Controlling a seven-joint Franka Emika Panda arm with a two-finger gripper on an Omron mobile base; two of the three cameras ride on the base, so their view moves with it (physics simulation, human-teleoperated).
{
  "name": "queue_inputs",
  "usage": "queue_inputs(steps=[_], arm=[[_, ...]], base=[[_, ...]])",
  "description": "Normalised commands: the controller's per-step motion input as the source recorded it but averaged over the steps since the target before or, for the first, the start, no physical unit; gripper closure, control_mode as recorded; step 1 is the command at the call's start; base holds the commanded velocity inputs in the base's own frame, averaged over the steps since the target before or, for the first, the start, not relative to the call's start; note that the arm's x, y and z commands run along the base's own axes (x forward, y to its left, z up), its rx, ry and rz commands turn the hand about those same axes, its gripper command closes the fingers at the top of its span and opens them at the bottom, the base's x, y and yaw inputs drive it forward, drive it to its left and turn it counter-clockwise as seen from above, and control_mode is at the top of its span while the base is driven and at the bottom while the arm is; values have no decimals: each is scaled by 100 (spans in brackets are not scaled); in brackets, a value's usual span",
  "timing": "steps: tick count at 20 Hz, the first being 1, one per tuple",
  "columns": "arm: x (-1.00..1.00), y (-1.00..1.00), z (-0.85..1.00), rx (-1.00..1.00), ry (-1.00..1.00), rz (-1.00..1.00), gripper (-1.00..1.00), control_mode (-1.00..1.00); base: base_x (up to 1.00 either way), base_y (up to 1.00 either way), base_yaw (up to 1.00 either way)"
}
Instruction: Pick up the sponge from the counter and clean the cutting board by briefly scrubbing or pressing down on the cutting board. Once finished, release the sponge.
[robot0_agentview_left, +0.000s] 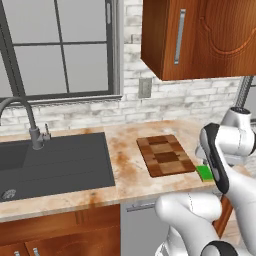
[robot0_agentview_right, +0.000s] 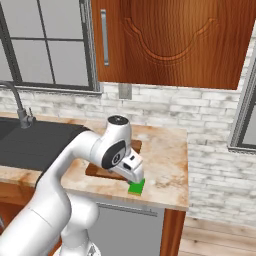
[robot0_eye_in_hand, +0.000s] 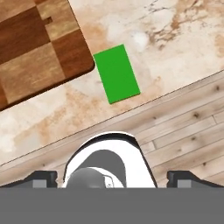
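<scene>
You are looking at the worktop (robot0_agentview_left: 125, 175), beige and rust-mottled, stretching below and ahead of the pincer (robot0_eye_in_hand: 112, 175). The dark sink basin (robot0_agentview_left: 55, 162) is sitting well off to the left of the pincer in the left base view, with a grey faucet (robot0_agentview_left: 27, 117) rising behind it. A wooden upper cabinet (robot0_agentview_right: 170, 40) is hanging over the spot where the arm is working.

The cutting board (robot0_eye_in_hand: 35, 48) is lying flat on the worktop, up and to the left of the pincer in the hand view, one rounded corner pointing toward the sponge (robot0_eye_in_hand: 117, 73). You are seeing the board's checkered blocks plainly in the left base view; in the right base view the arm is covering most of it.

The sponge is lying flat on the worktop just beside that board corner, close but apart from it, near the worktop's front edge. It is sitting straight ahead of the pincer, a little above the centre of the hand view. Wooden floor planks (robot0_eye_in_hand: 188, 127) are showing past the edge.

The pincer is hovering above the sponge with its two dark tips spread wide at the bottom corners of the hand view, nothing between them, touching nothing.
</scene>
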Motion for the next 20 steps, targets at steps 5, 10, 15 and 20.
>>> queue_inputs(steps=[5,10,15,20], arm=[[8,-29,-23,0,2,0,-100,-100],[24,-14,-24,0,3,0,-100,-100],[30,-4,-25,0,3,0,-100,-100],[31,-3,-24,0,2,0,-100,-100]], base=[[0,0,0],[0,0,0],[0,0,0],[0,0,0]])
